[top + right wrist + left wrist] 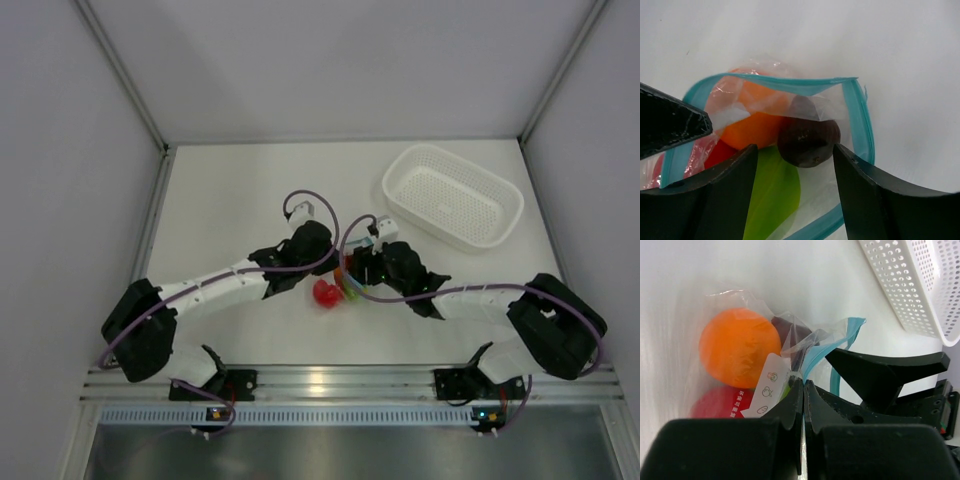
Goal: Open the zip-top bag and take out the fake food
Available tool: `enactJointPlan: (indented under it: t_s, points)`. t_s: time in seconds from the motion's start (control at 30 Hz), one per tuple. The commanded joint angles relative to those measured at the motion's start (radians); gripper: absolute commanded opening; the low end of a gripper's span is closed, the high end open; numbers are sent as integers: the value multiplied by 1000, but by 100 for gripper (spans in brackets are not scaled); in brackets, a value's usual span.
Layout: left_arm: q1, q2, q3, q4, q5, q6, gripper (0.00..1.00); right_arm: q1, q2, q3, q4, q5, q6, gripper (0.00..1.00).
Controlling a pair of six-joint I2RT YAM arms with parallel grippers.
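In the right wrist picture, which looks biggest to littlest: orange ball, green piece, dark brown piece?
Orange ball and green piece: about alike, both partly hidden, so no ranking between them.
Dark brown piece: smallest.

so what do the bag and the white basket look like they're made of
The bag looks like thin clear plastic film, glossy and crinkled, with a teal zip strip. The basket seems rigid white plastic, fairly matte, pierced by rows of small holes.
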Motion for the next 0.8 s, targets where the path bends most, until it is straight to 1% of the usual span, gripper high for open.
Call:
enactJointPlan:
  t_s: [0.0, 0.23, 0.3, 0.4, 0.5, 0.63, 0.73, 0.77]
  points:
    - [11, 20, 3, -1, 25, 32, 0, -10, 25, 62, 39, -30, -44, 63]
    - [19, 65, 10, 1, 65, 37, 0, -10, 160, 116, 73, 6, -38, 65]
    - [19, 62, 5, 1, 65, 36, 0, -10, 189, 124, 77, 54, -24, 63]
    - [19, 62, 2, 2, 75, 43, 0, -10, 231, 111, 125, 86, -13, 64]
    - [21, 63, 3, 4, 88, 45, 0, -10, 261, 137, 122, 86, -23, 62]
    - [22, 63, -1, 4, 95, 46, 0, -14, 309, 145, 169, 71, -30, 53]
    - [25, 56, -7, 4, 98, 49, 0, -19, 329, 145, 179, 60, -30, 42]
    - [30, 53, -9, 4, 98, 49, 0, -21, 329, 144, 180, 56, -30, 41]
